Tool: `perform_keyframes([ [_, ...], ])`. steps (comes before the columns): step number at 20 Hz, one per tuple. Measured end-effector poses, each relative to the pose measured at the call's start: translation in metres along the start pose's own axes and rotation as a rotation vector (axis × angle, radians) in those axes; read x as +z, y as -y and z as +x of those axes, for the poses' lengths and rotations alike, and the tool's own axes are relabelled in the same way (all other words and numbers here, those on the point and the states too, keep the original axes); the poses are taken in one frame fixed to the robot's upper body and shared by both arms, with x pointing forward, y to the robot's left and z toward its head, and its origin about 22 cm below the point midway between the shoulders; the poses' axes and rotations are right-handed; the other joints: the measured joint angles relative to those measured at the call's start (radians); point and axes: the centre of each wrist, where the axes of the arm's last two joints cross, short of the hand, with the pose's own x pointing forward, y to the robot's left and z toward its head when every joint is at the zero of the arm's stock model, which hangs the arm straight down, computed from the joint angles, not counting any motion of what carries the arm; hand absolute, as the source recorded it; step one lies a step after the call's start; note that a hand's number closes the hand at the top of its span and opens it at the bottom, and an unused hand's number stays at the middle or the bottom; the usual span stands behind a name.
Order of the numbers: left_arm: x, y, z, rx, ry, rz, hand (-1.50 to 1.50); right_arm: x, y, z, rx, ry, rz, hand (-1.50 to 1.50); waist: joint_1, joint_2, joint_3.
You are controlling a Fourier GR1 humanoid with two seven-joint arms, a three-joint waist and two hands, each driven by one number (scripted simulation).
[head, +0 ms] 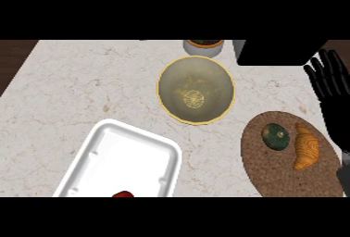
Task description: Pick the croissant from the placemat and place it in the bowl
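The golden-brown curved croissant (305, 146) is seen on the round brown woven placemat (273, 173) at four o'clock from the yellow-rimmed glazed bowl (196, 90), while the black right hand (330, 76) is held open, fingers straight, at two o'clock.

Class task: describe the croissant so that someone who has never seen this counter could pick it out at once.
Start at the round brown placemat in the counter's lower right, below the yellow-rimmed bowl. Two things lie on it side by side. The croissant is the right-hand one: long, golden-orange and ridged, unlike the round dark green item to its left.
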Motion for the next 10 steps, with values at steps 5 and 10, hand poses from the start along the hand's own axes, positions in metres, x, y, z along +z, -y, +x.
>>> perform_keyframes([
  [5,0.003,0.014,-0.004,0.110,-0.021,-0.046,0.00,-0.007,-0.033,-0.009,-0.024,-0.039,0.183,-1.50,0.005,0.024,-0.001],
  [10,0.016,0.030,-0.014,0.220,-0.095,-0.114,0.00,0.002,-0.029,-0.023,0.318,-0.026,0.148,-1.50,-0.011,0.025,-0.007],
])
